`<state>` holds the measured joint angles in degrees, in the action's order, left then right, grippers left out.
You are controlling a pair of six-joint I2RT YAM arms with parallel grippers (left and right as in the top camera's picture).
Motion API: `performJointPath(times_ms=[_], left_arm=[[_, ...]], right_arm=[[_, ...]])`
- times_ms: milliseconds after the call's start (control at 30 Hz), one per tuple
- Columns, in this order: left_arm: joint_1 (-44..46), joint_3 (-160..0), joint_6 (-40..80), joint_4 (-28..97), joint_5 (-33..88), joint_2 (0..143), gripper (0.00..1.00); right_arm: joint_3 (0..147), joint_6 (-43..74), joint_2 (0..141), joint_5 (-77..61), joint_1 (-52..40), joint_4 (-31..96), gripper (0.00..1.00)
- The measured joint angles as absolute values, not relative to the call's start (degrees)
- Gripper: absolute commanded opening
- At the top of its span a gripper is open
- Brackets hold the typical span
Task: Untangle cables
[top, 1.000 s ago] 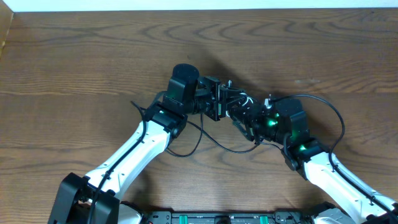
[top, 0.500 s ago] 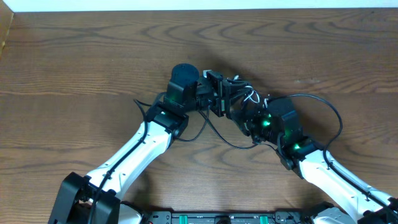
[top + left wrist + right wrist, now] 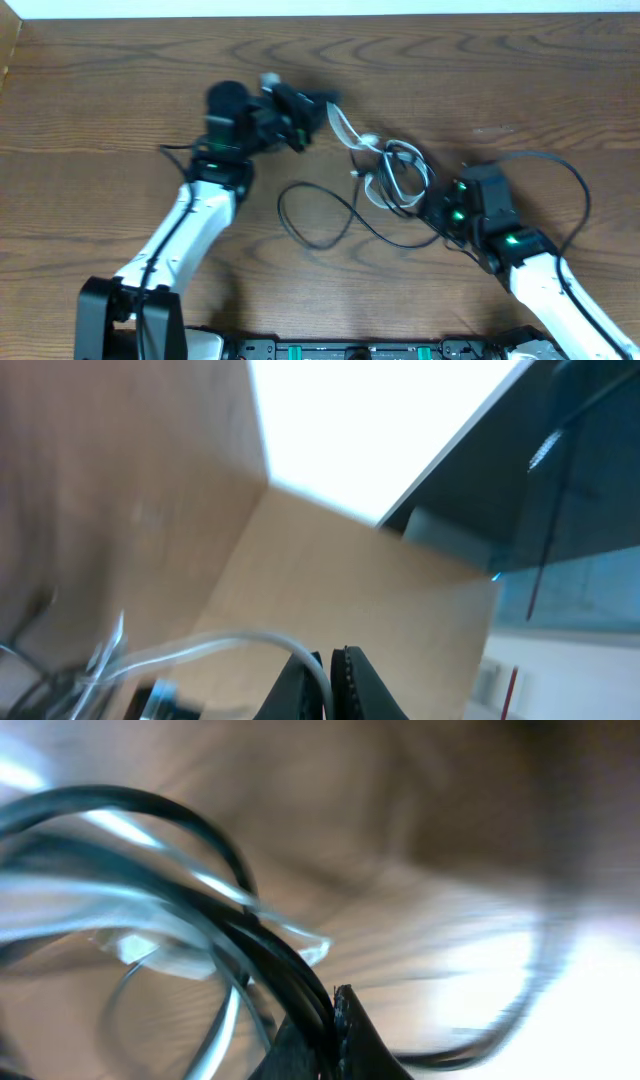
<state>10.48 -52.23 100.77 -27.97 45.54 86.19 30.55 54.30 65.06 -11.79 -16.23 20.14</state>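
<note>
The cables lie in a tangle [image 3: 395,172] at the table's middle, black cords looped with one white one. A white cable [image 3: 345,130] curves from the tangle up-left to my left gripper [image 3: 318,108], which is shut on it. In the left wrist view the white cable [image 3: 220,647] arcs into the closed left gripper [image 3: 333,682]. My right gripper [image 3: 432,205] is shut on black cables at the tangle's lower right. The right wrist view shows black cables [image 3: 260,950] pinched in the right gripper [image 3: 332,1030]. A loose black loop [image 3: 312,215] trails left on the table.
The wooden table [image 3: 120,90] ends at a white strip [image 3: 320,8] along the far side. The right arm's own thick black wire [image 3: 575,190] arcs out to the right of its wrist. Both arm bases sit at the near edge.
The left gripper has swung left, away from the right one, drawing the white cable out of the bundle. The right gripper has shut on the black cables and shifted slightly right. The tangle has spread.
</note>
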Motion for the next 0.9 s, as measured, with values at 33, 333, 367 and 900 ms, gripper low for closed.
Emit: performJointPath(times_ms=[33, 333, 367, 900], left_arm=[[9.0, -52.2, 100.2, -28.1, 45.4, 85.9, 0.08], [5.0, -52.4, 91.9, -23.7, 45.3, 85.6, 0.08], [5.0, -52.4, 90.6, -22.3, 45.2, 85.6, 0.09], [15.0, -53.2, 50.1, -7.4, 53.8, 85.6, 0.91]], right_arm=[[29.8, 53.1, 63.9, -10.8, -14.9, 21.3, 0.01], [29.4, 47.4, 51.6, -6.5, -9.1, 21.7, 0.01], [29.4, 46.2, 50.5, -6.9, -9.1, 20.5, 0.01], [29.2, 38.5, 50.4, -29.2, -9.1, 1.5, 0.02]])
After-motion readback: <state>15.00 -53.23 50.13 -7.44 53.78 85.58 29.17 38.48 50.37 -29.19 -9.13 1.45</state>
